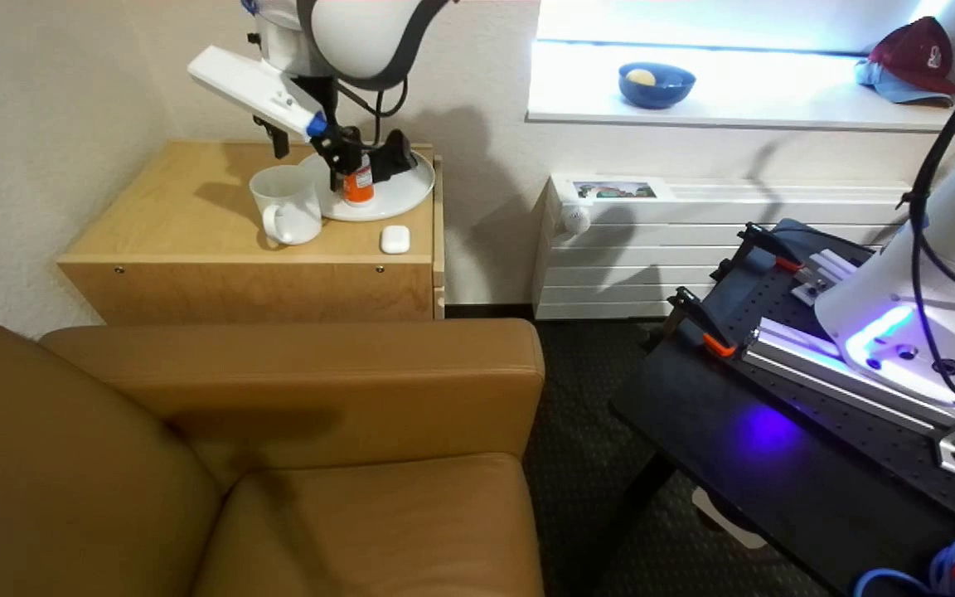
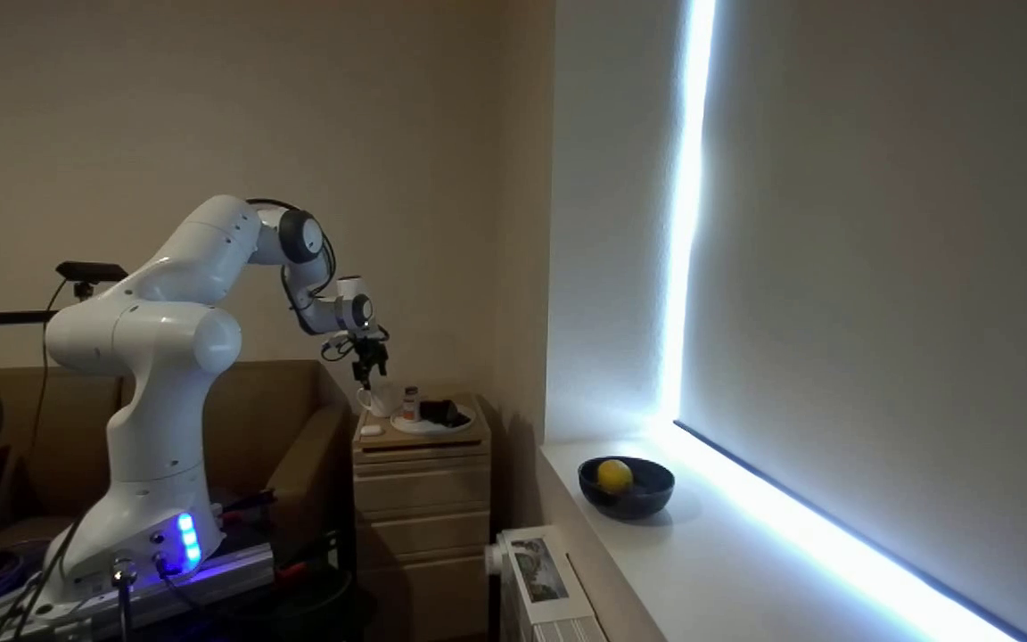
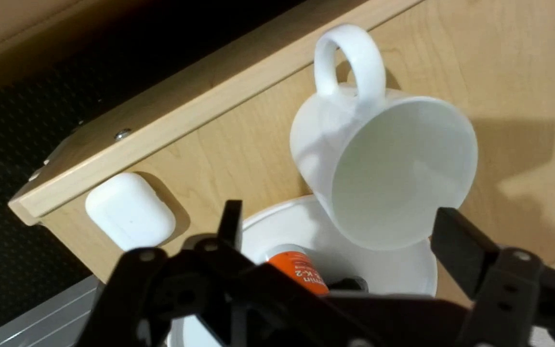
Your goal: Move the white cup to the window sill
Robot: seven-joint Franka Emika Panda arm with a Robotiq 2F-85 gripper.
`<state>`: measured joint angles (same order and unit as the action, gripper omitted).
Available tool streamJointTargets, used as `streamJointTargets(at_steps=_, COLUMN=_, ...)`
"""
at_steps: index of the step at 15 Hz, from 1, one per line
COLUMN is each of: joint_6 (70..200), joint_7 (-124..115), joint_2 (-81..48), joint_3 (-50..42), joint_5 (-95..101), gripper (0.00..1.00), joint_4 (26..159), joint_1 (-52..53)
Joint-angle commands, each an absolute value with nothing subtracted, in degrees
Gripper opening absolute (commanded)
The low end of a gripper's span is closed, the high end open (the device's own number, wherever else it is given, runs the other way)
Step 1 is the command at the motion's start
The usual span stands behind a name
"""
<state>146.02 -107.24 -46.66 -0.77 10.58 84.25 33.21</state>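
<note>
white cup (image 3: 383, 159) near gripper (image 3: 339, 212), bottle (image 3: 299, 271) on plate (image 3: 395, 270), fruit (image 2: 614, 477) in bowl (image 2: 626, 507)

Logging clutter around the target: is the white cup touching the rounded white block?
Apart. The wrist view shows a bare stretch of wooden cabinet top between the white cup and the rounded white block.

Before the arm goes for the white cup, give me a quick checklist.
1. Gripper open: ok, fingers apart.
2. White cup upright: ok, standing on the wooden cabinet.
3. Cup mouth centred between fingers: not ok, offset toward one in the wrist view.
4. Orange bottle clear of gripper: cannot tell, they overlap in that view.
5. Window sill spot: ok, surface shows between bowl and cap.
</note>
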Motion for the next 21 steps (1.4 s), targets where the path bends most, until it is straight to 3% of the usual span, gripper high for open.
streamJointTargets(at_steps=1, joint_6=143.06, joint_7=-107.08, joint_2=-52.65, joint_3=-0.54, joint_5=8.76, gripper=1.00, joint_4=76.87, joint_1=33.04)
streamJointTargets(at_steps=2, joint_6=145.34, joint_7=-107.11, joint_2=-49.95, joint_3=-1.16, joint_5=9.62, gripper=1.00, joint_4=80.94, joint_1=33.59)
streamJointTargets(at_steps=13, joint_6=144.90, joint_7=-107.09, joint_2=-54.79, joint_3=-0.74, joint_5=7.15, gripper=1.00, joint_4=77.55, joint_1=33.58)
streamJointTargets(at_steps=14, joint_6=145.73, joint_7=-107.33, joint_2=-54.75, joint_3=-0.95, joint_5=7.18, gripper=0.75, joint_4=77.77, joint_1=33.59)
streamJointTargets(at_steps=15, joint_6=146.02, joint_7=-107.04, joint_2=-54.65, joint_3=-1.00, joint_5=7.32, gripper=0.74, joint_4=77.85, joint_1=33.58)
streamJointTargets(at_steps=21, joint_6=147.20, joint_7=-107.39, joint_2=-54.52, joint_3=-1.52, joint_5=7.34, gripper=0.31, joint_4=78.57, joint_1=33.58)
